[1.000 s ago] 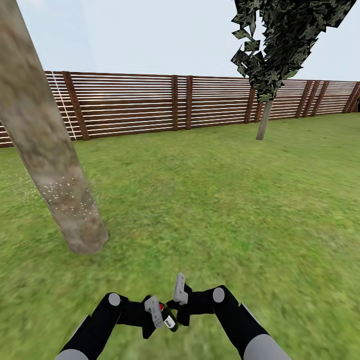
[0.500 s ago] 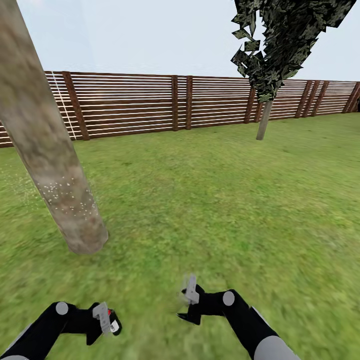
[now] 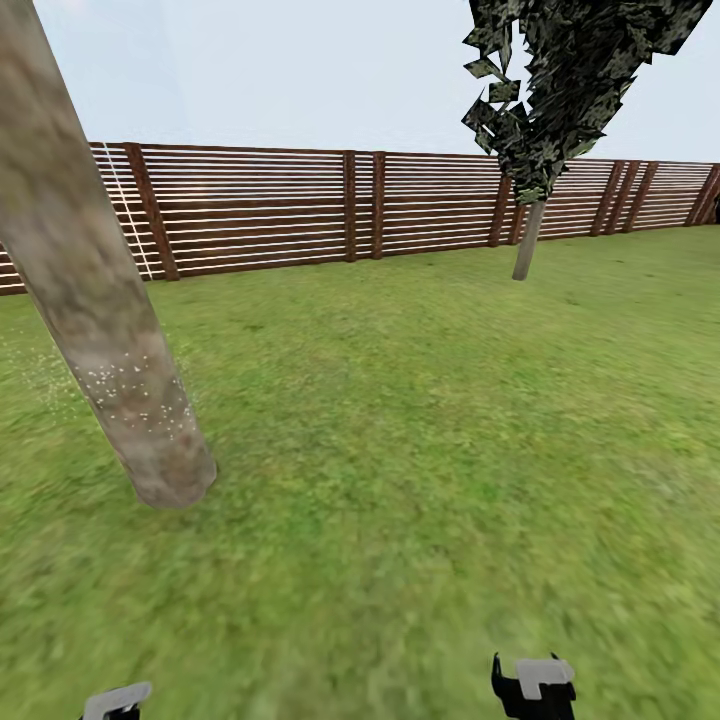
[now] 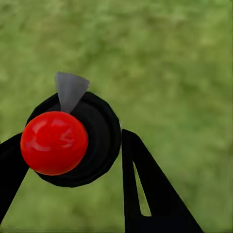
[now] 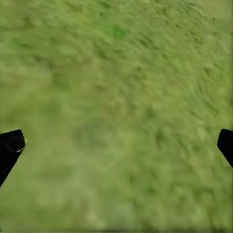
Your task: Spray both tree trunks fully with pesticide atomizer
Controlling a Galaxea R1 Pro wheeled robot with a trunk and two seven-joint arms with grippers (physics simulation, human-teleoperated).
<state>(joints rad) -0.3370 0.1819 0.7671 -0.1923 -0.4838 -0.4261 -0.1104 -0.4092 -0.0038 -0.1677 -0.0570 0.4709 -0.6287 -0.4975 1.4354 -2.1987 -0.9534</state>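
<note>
Head view: near trunk [image 3: 110, 330] w/ white specks, fence [image 3: 300, 205] behind; left gripper [image 4: 73, 155] clamps atomizer [image 4: 68, 141], right gripper [image 5: 116, 145] spread.

Rough mottled bark on the trunk [image 3: 105, 330]; slatted brown wood fence [image 3: 260, 208] behind it; glossy red sprayer cap [image 4: 54, 142].

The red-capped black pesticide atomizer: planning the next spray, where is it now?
In the left wrist view, the red-capped black pesticide atomizer sits clamped between the left gripper fingers, above green grass lawn.
</note>
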